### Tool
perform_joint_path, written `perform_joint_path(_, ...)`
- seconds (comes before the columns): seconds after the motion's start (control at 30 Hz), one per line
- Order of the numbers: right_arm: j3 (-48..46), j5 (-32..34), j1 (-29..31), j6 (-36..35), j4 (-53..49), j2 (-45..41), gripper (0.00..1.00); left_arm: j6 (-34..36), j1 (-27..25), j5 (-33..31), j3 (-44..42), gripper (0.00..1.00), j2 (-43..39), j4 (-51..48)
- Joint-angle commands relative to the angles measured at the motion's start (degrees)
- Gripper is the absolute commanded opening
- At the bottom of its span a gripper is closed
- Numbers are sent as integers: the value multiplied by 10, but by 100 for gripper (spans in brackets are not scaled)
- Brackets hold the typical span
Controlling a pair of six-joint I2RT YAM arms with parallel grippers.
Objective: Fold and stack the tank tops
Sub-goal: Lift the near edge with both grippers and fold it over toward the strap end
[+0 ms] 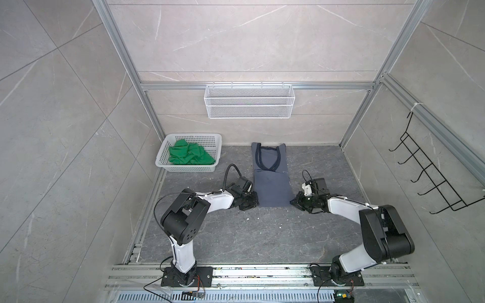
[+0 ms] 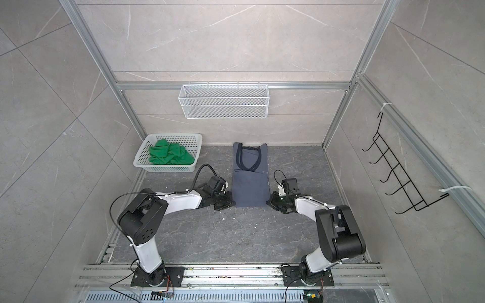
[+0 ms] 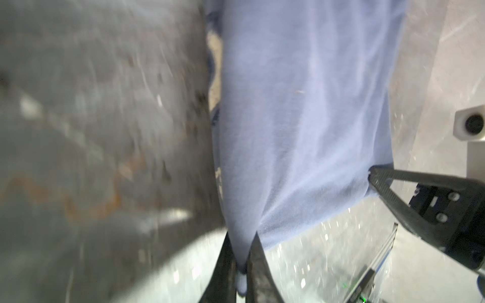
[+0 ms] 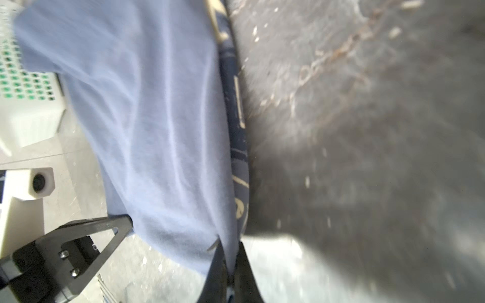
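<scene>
Slate-blue tank top [image 1: 271, 189] pinched at both near corners, mid-bench.
We see left gripper [image 3: 241, 262] and right gripper [image 4: 229, 262] clamped on its hem; green tank top [image 1: 190, 156] crumpled in white basket [image 1: 194, 135], far-left corner.

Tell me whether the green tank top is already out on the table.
No, the green tank top lies crumpled inside the white plastic basket at the back left, in both top views.

Blue tank top [image 1: 271, 189]: soft matt knit cloth, fine weave. Green tank top [image 1: 189, 156]: matt cloth, crumpled. Basket [image 1: 207, 141]: white perforated plastic, slight sheen. Table [image 1: 236, 236]: dark stone-look surface, veined, dull. Wall basket [image 1: 249, 105]: white-coated wire mesh. Frame rail [image 1: 183, 86]: brushed metal.
</scene>
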Motion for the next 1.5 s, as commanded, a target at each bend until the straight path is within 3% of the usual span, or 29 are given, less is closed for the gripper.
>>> perform_joint_path(0.0, -30, 26, -1, 9, -55, -61, 3, 4, -15, -49, -30, 4, -78, -45)
perform_joint_path(0.33, -8, 102, 79, 30, -239, -306, 3, -75, -101, -118, -69, 6, -275, -161)
perform_joint_path(0.5, 61, 101, 94, 39, -271, -332, 3, -67, -103, -138, -20, 8, -311, -193)
perform_joint_path(0.67, 131, 111, 100, 32, -266, -296, 3, -36, -99, -163, 45, 10, -299, -209)
perform_joint_path(0.9, 212, 135, 100, 18, -235, -194, 1, -7, -48, -155, 127, 12, -228, -209)
perform_joint_path(1.47, 405, 149, 65, -20, -176, 79, 1, 23, 94, -41, 333, 18, 20, -220)
